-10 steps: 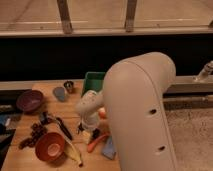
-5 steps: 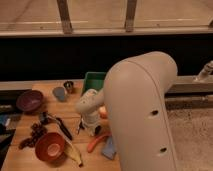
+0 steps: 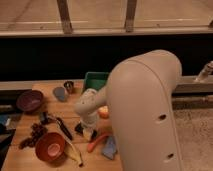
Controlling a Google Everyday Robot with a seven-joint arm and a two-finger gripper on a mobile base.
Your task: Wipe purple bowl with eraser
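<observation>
Your gripper [image 3: 86,131] sits low over the middle of the tabletop [image 3: 49,107], toward its near edge. It is shut, but you cannot tell from here whether it holds anything. The black eraser [image 3: 64,128] lies just left of it. The purple bowl [image 3: 30,100] rests by the left edge near the far corner, well apart from both.

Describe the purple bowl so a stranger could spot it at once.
Start at the wooden table and go to its far-left corner, well left of the end effector hanging mid-table. The purple bowl sits there, dark maroon, unlike the orange bowl at the near edge.
</observation>
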